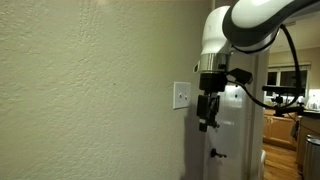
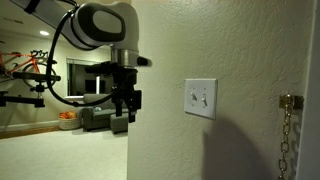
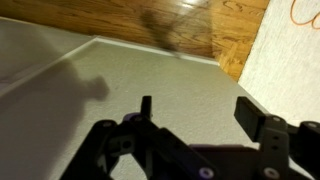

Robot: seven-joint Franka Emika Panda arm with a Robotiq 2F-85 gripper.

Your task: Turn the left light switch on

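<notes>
A small white double wall plate shows in both exterior views point(image 1: 181, 95) point(image 2: 200, 98). Its left light switch point(image 2: 195, 98) is a tiny toggle beside the right-hand toggle point(image 2: 206, 99). Seen at an angle, the toggles can be told apart in an exterior view point(image 1: 181, 95). My gripper point(image 1: 206, 122) point(image 2: 122, 122) hangs fingers down in front of the wall, apart from the plate and a little below its level. In the wrist view the gripper point(image 3: 198, 110) is open and empty, its two dark fingers spread over textured wall. The plate is out of the wrist view.
The textured cream wall point(image 1: 90, 90) fills most of the scene. A brass door chain point(image 2: 288, 130) hangs right of the plate. A wood floor point(image 3: 200, 30) shows at the top of the wrist view. A room with furniture point(image 2: 40, 90) lies behind the arm.
</notes>
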